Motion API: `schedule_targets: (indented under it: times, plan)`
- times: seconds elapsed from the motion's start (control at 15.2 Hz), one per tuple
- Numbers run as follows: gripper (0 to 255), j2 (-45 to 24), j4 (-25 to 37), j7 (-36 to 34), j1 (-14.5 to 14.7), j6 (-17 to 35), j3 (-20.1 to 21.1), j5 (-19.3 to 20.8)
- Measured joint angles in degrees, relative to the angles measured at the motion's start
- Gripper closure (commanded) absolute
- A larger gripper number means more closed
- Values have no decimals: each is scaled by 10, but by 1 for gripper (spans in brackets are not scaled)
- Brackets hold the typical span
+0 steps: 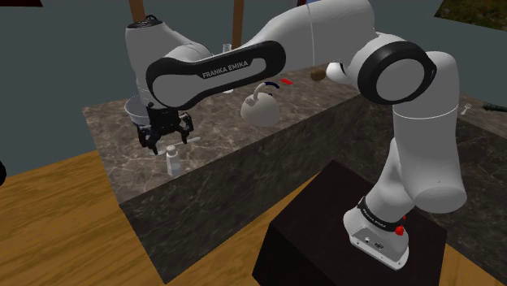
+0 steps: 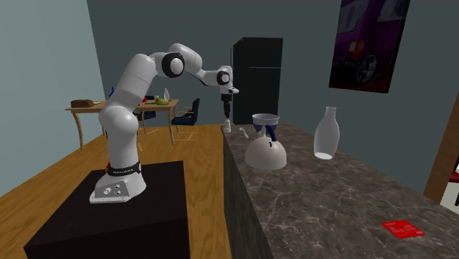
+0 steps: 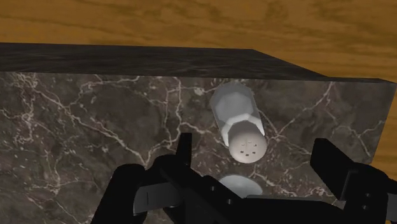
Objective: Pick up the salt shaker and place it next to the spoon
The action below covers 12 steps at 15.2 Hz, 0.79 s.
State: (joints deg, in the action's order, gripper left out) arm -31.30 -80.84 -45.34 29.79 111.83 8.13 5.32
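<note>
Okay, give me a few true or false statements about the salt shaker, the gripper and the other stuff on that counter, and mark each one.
1. The salt shaker stands upright on the dark marble counter. True.
2. The gripper is shut on the salt shaker. False: it is open above the shaker, and its fingers are apart and do not touch it.
3. A pale kettle with a dark handle sits on the counter. True.
4. The red card lies on the wooden floor. False: it lies flat on the counter.
5. The glass bottle lies on its side. False: it stands upright beside the kettle.
</note>
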Motion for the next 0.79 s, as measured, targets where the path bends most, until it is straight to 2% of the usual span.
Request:
schedule_targets:
  times: [0.2,0.4,0.79]
  plan:
    - [0,9,8,0,0,-16,1,-1]
    - [0,12,46,3,1,-57,1,-3]
    - [0,13,53,2,2,-66,2,-3]
